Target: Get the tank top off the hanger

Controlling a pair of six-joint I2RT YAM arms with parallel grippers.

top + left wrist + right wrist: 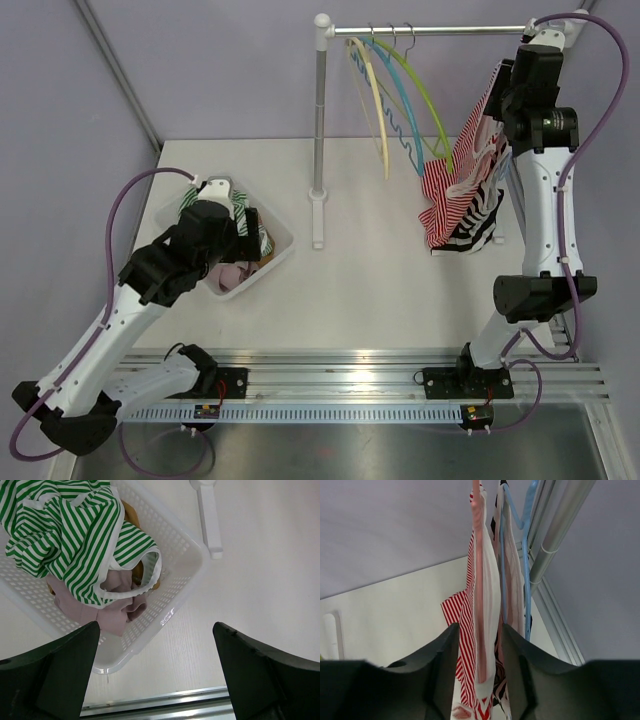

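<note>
Red-and-white striped, the tank top hangs on its pink hanger straight between the fingers of the right gripper, which stand narrowed to either side of it (whether they truly pinch the cloth, I cannot tell). The left gripper is spread wide and holds nothing. A white basket and its green-striped garment lie just beyond its fingertips.

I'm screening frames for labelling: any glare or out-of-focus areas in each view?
Top external: glare on silver metal rail. Left wrist: black left claw fingers blurred, white plastic basket sharp. Right wrist: black right claw fingers blurred, red-striped tank top sharper.
</note>
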